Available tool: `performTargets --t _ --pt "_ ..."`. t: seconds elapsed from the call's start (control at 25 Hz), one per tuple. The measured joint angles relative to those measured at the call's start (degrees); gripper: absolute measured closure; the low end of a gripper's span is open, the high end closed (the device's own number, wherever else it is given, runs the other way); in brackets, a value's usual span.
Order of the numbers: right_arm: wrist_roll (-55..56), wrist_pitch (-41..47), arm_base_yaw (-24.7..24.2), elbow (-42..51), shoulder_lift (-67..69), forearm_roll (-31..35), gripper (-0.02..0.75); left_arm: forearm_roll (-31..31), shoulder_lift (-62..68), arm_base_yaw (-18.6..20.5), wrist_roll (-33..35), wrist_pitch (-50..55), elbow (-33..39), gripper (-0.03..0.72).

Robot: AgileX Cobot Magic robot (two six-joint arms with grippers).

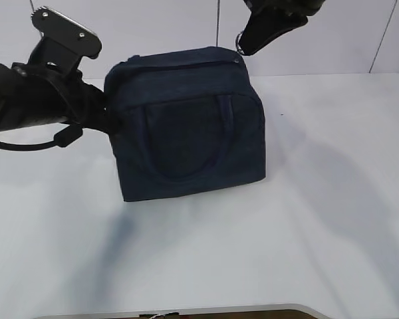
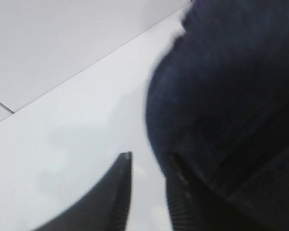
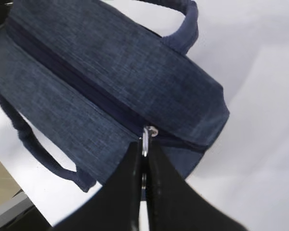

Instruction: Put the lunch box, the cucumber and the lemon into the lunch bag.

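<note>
The lunch bag point(image 1: 186, 129), a boxy dark navy fabric bag, stands upright on the white table point(image 1: 319, 232), toward the table's rear edge and left of the middle in the exterior view. One loop handle point(image 1: 183, 143) lies flat against the side of the bag facing the camera; in the right wrist view a handle hangs on each long side. The zipper point(image 3: 82, 86) runs along the top of the bag and appears closed along its visible length. At the bag's upper right corner, as the exterior view shows it, the silver ring pull point(image 3: 145, 139) stands up from the zipper's end.

The right gripper point(image 3: 143, 159) reaches down to that corner from above, its two dark fingers pressed together with the ring pull pinched between their tips.

The left gripper point(image 2: 149, 168) sits at the bag's left side, high against the fabric. Its fingers stand slightly apart: one fingertip point(image 2: 176, 173) touches the bag's wall, the other lies just beside the bag over bare table, with nothing between them.

A pale wall point(image 1: 153, 26) rises behind the bag.
</note>
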Motion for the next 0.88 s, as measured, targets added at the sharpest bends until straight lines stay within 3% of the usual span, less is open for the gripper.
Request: performTargets --t 0.12,0.24,0.36,0.64,0.88 --pt "0.1 0.1 0.0 0.0 0.0 -0.4 0.733 0.0 -1.6 0.1 0.0 1.6 0.0 0.326" --pt "0.2 0.2 0.0 0.0 0.0 -0.4 0.733 -0.1 -3.7 0.3 0.0 4.3 0.0 0.253" --pt "0.7 0.2 0.0 0.0 0.0 -0.8 0.733 0.6 -5.7 1.6 0.0 11.6 0.0 0.235" --pt "5.4 0.2 0.0 0.0 0.0 -2.5 0.733 10.6 -7.1 3.8 2.2 34.5 0.0 0.230" --pt "7.7 0.2 0.0 0.0 0.0 -2.5 0.733 12.0 -8.9 4.3 3.4 37.0 0.0 0.230"
